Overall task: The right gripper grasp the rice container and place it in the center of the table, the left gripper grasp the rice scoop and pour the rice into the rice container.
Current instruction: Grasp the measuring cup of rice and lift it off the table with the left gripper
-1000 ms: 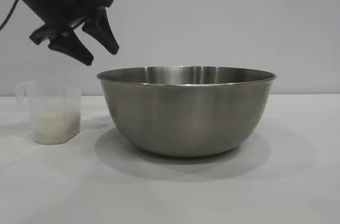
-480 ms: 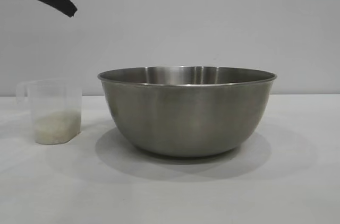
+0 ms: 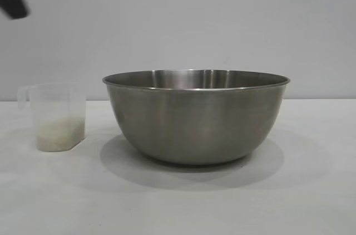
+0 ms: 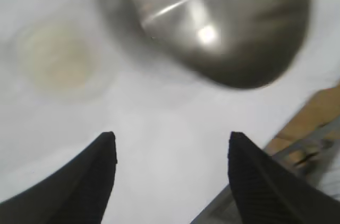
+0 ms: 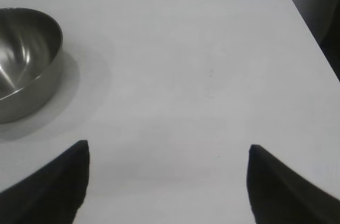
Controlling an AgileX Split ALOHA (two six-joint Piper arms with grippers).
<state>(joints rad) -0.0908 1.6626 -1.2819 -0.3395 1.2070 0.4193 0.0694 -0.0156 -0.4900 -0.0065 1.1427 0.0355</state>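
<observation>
left gripper [image 4: 172,144] spread empty, upper left of the exterior frame above scoop [image 3: 54,117]; right gripper [image 5: 169,152] wide, empty beside bowl [image 3: 196,115].

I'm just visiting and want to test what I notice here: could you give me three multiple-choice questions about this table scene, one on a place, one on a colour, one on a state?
1. Where does the plastic cup stand?
A. inside the bowl
B. on the table beside the bowl, apart from it
C. upside down on the bowl's rim

2. What colour is the bowl?
A. red
B. silver steel
C. blue

3. What is the left gripper holding?
A. nothing; it is open
B. the cup
C. the bowl

Answers: 1 B, bare table shows between cup and bowl. 2 B, its wall is brushed metal. 3 A, the wrist view shows only table between its fingers.
</observation>
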